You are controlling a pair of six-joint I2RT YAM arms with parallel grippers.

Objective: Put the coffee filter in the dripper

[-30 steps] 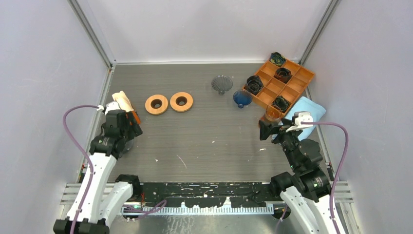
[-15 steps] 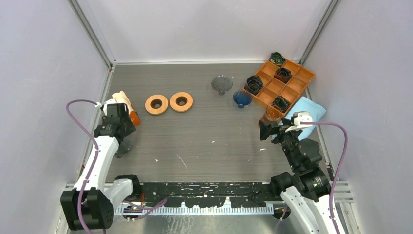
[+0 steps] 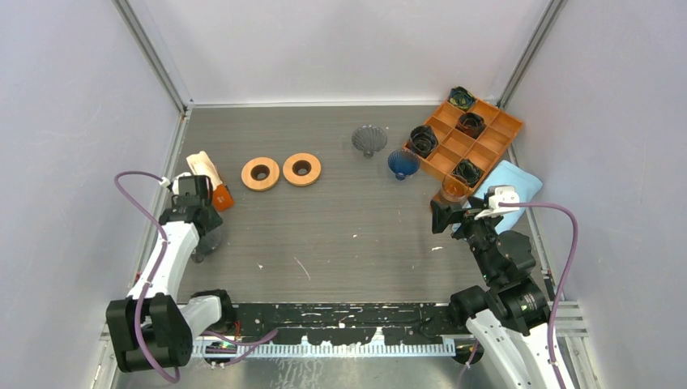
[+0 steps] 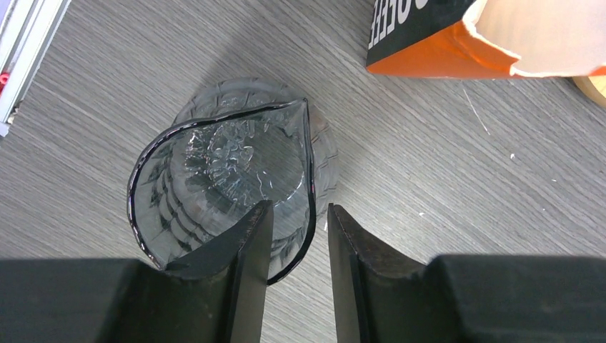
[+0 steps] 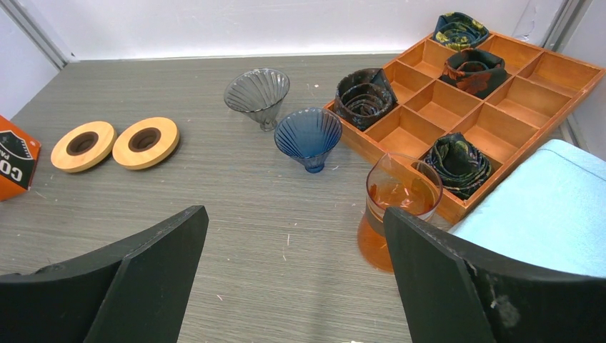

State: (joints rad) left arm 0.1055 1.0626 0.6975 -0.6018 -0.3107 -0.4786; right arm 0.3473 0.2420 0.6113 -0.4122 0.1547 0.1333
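Observation:
An orange box (image 3: 220, 197) of beige paper coffee filters (image 3: 202, 168) lies at the table's left edge. It shows at the top of the left wrist view (image 4: 429, 50), with a filter (image 4: 550, 32) sticking out. A grey dripper (image 3: 369, 139) and a blue dripper (image 3: 403, 164) stand at the back right, also in the right wrist view, grey (image 5: 256, 93) and blue (image 5: 309, 136). My left gripper (image 4: 300, 209) is narrowly open astride the rim of a clear glass vessel (image 4: 221, 164), one finger inside. My right gripper (image 5: 295, 214) is wide open and empty.
Two wooden rings (image 3: 260, 173) (image 3: 301, 168) lie left of centre. An orange compartment tray (image 3: 486, 154) with dark rolled-up cloths stands at the back right. In front of it are an orange glass (image 5: 400, 204) and a light blue cloth (image 3: 509, 183).
My left arm has moved down, and its gripper now sits nearer the table. The right arm has not moved.

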